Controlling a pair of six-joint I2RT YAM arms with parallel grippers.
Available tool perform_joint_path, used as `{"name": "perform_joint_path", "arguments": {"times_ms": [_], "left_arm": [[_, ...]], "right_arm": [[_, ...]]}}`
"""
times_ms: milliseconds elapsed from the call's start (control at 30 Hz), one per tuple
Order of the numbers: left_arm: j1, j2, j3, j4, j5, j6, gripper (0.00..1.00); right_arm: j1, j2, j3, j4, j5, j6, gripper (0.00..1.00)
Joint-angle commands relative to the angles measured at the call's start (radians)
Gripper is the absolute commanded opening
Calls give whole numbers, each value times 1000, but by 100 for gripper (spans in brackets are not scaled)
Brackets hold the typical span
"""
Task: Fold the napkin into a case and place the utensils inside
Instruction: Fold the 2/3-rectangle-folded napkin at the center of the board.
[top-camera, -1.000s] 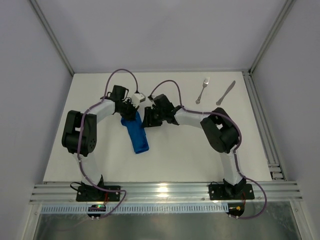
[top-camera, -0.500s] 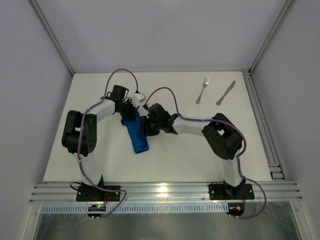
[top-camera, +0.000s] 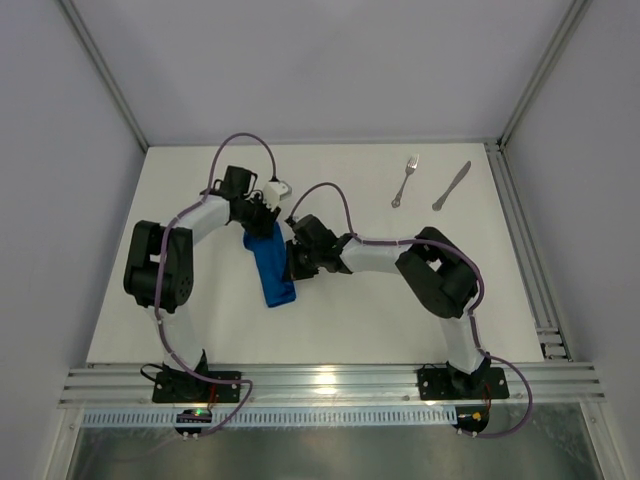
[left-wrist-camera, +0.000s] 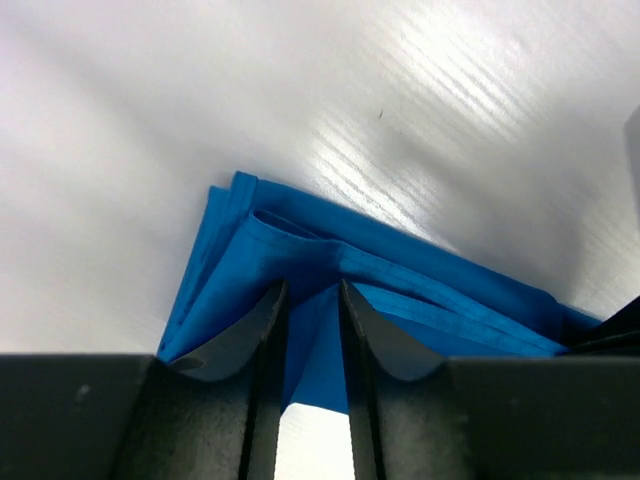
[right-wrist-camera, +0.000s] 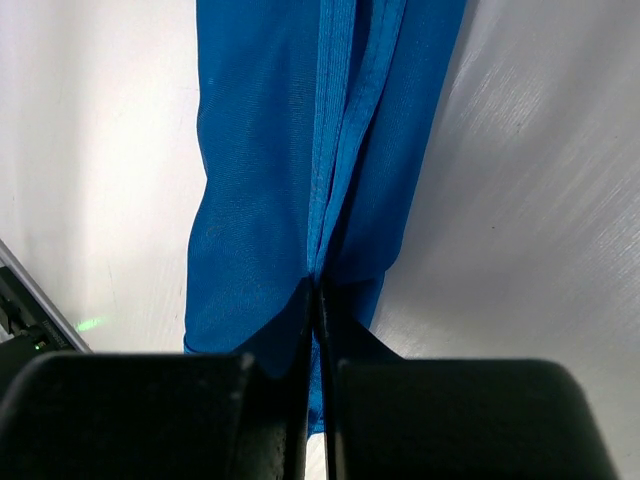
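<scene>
- Napkin (top-camera: 271, 270): bright blue cloth, folded into a narrow oblong strip. It lies on the table (top-camera: 400, 320) left of centre in the top view, running from upper left to lower right.
- Handling, judged: soft, light and slightly shiny, so the layers likely slide on each other and the folds may spring open once released. With no stiffness, the napkin would droop and unfold if lifted by one point.
- Where to hold, judged: pinch through all layers at a folded edge or at the strip's ends, and keep it flat on the table.
- State of left gripper (left-wrist-camera: 311, 292): at the strip's upper end, jaws a narrow gap apart, blue cloth showing in the gap. Cannot tell whether any layer is pinched.
- State of right gripper (right-wrist-camera: 314, 298): at the strip's right long edge, about two thirds of the way down. The jaws are closed tight with a ridge of cloth gathered at the tips, which reads as a pinch on the fold.
- As a container, the case (left-wrist-camera: 400, 285) shows several stacked layers and a tuck at its end in the left wrist view. Cannot tell whether a usable pocket mouth exists. No cutlery is seen in it.
- The fork (top-camera: 404, 181) and knife (top-camera: 451, 186) lie side by side, not touching, in the upper right of the top view, well apart from the cloth and both claws.
- Judged: the metal pieces are rigid and smooth, so sliding them in could drag the layers unless one claw pins the strip.
</scene>
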Motion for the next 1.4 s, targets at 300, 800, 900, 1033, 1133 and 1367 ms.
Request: {"name": "perform_joint_path", "arguments": {"times_ms": [300, 800, 900, 1033, 1133, 1367], "left_arm": [[138, -104, 194, -315, 105, 268, 47], [115, -82, 11, -141, 37, 377, 29], [112, -72, 10, -133, 42, 358, 13], [102, -76, -20, -72, -10, 345, 12], [101, -93, -47, -27, -25, 329, 17], [96, -81, -33, 7, 8, 280, 0]], "right_arm": [[-7, 18, -36, 79, -3, 18, 4], [-9, 15, -33, 79, -13, 13, 4], [-10, 18, -30, 77, -15, 10, 4], [-15, 12, -20, 76, -24, 2, 4], [-16, 11, -11, 68, -29, -5, 4], [-19, 14, 41, 42, -87, -48, 23]]}}
